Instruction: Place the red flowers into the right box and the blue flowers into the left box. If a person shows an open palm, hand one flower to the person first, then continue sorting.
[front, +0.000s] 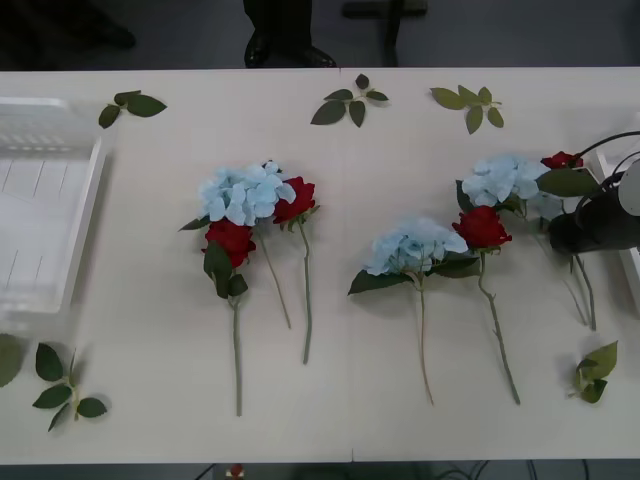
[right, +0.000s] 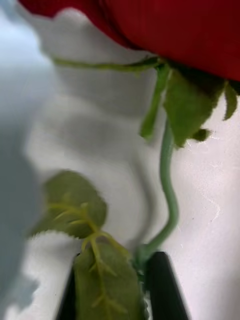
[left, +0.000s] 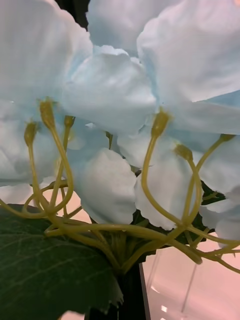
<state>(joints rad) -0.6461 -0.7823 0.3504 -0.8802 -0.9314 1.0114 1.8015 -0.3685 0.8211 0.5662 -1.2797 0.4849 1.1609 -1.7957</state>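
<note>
My right gripper (front: 577, 233) is at the table's right edge, open around the green stem of a red flower (right: 165, 30), with a leaf (right: 107, 285) between its black fingers (right: 165, 287). That rose head (front: 562, 160) lies just beyond the gripper. My left gripper (left: 127, 292) is shut on the stem base of a blue flower (left: 115, 95) that fills its view. Three more red flowers (front: 230, 240) (front: 296, 198) (front: 482, 227) and blue flowers (front: 243, 192) (front: 413, 245) (front: 503, 180) lie on the table. The left box (front: 88, 215) stands at the far left. A strip of the right box (front: 633, 268) shows at the right edge.
Loose green leaf sprigs lie along the far edge (front: 132, 104) (front: 350, 103) (front: 468, 102) and near the front corners (front: 62, 390) (front: 594, 372). A person's dark legs and shoes (front: 288, 48) stand beyond the table's far edge.
</note>
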